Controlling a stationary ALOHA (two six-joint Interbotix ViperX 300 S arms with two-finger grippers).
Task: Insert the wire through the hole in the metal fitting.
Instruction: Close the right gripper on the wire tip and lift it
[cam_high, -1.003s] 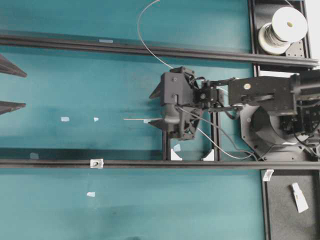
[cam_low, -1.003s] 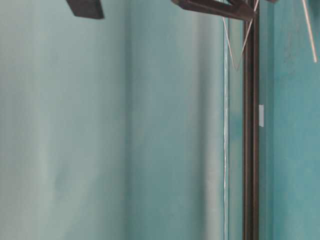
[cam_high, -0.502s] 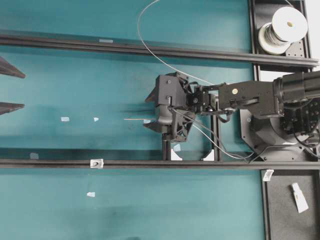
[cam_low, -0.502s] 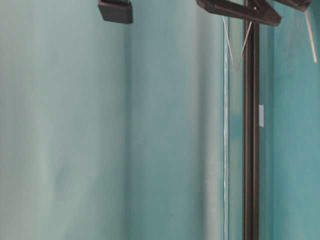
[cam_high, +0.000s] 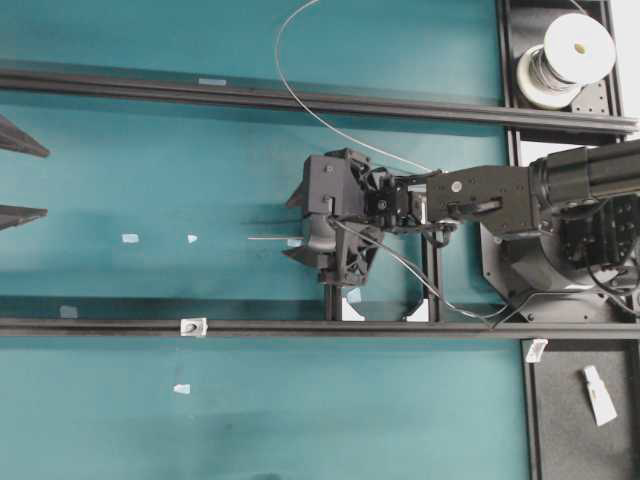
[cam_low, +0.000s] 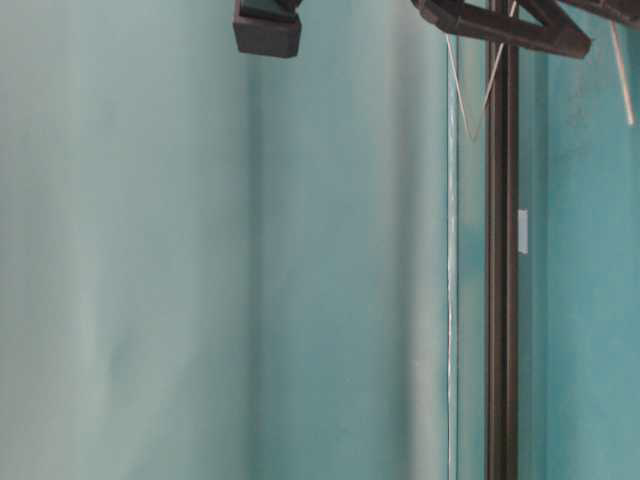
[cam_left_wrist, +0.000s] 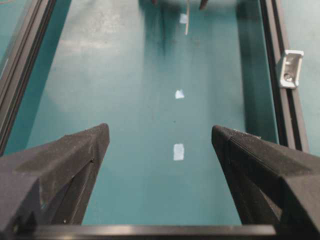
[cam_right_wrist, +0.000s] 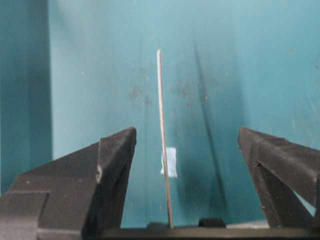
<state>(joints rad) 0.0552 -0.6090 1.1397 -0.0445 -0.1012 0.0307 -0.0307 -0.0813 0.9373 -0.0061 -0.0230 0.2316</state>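
Note:
The thin silver wire (cam_high: 268, 238) sticks out straight above the teal table, its free end pointing left. From there it curves up over the upper rail and back to a spool. My right gripper (cam_high: 289, 228) is open around the wire's straight end. In the right wrist view the wire (cam_right_wrist: 162, 125) runs between the spread fingers of my right gripper (cam_right_wrist: 186, 134), nearer the left finger and touching neither. The small silvery metal fitting (cam_high: 192, 326) sits on the lower rail, and it also shows in the left wrist view (cam_left_wrist: 290, 68). My left gripper (cam_high: 48, 180) is open at the far left, with nothing between its fingers (cam_left_wrist: 160, 132).
Two long black rails (cam_high: 200, 92) (cam_high: 300, 327) cross the table. The wire spool (cam_high: 565, 55) stands at the top right. Small white tape scraps (cam_high: 130, 238) (cam_high: 181, 388) lie on the teal surface. A short cross rail (cam_high: 431, 285) and the right arm's base (cam_high: 560, 250) fill the right side.
My right gripper has moved a little to the left over the wire's straight end and stayed open. The left gripper has not moved.

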